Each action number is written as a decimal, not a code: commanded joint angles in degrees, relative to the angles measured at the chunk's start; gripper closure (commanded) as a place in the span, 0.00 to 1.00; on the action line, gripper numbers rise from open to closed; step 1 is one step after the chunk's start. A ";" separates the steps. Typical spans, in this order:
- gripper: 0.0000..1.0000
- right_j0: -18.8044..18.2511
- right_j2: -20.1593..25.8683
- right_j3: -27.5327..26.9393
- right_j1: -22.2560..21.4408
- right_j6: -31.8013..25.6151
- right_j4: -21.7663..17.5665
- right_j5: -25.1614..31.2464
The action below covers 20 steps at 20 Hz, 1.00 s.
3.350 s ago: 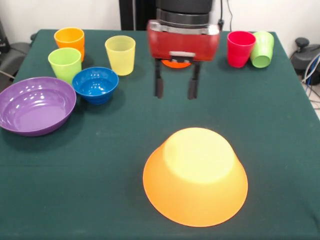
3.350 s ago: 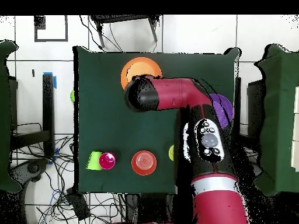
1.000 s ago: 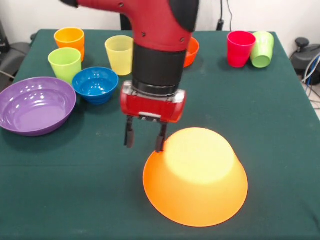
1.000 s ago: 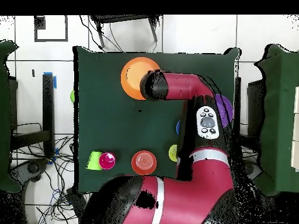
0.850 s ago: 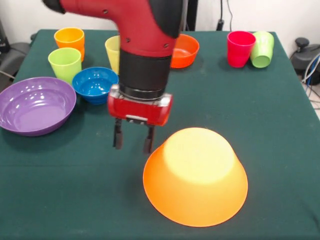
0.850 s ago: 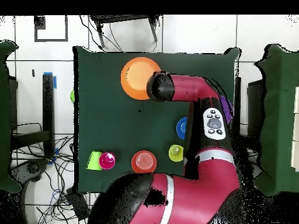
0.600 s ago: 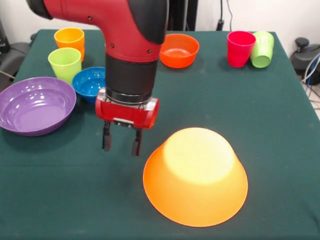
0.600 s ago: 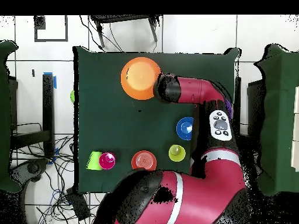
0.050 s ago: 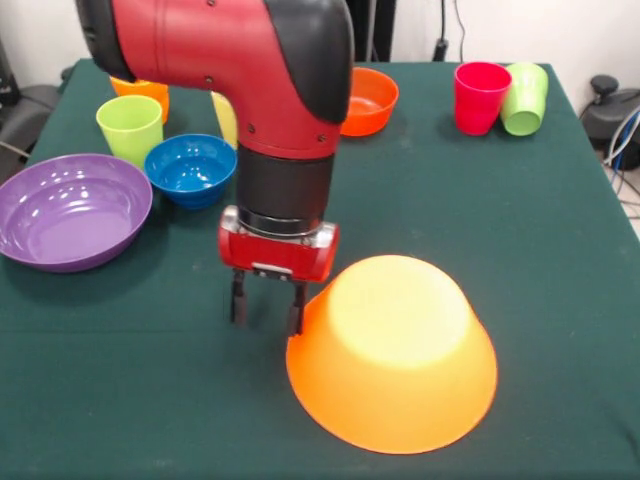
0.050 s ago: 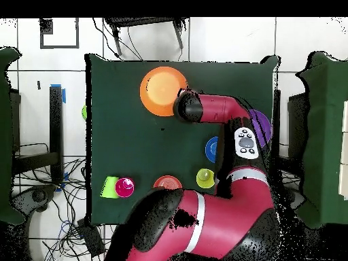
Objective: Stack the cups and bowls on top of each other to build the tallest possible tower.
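The large orange bowl [image 9: 391,352] is being approached, so the first step, picking a base for the tower, is judged to be in hand; nothing is stacked yet. The gripper [image 9: 266,303] is being held low at the bowl's edge, fingers parted and empty, one finger just beside the rim. A grip on that rim is called for next, probably with one finger worked under it. The bowl is lying upside down on the table [image 9: 560,260], glossy, orange at the rim and yellower on top, well apart from the other bowls and cups.
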 commanded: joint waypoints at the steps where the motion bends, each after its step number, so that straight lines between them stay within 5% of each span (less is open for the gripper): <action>1: 0.00 4.93 0.60 -1.63 1.53 4.85 -1.26 -1.49; 7: 0.00 8.91 -2.12 0.26 0.92 9.40 1.13 -2.76; 16: 0.00 9.36 1.35 -0.63 2.94 5.35 3.27 0.45; 20: 0.00 11.90 0.49 -1.43 3.36 8.99 5.05 -2.28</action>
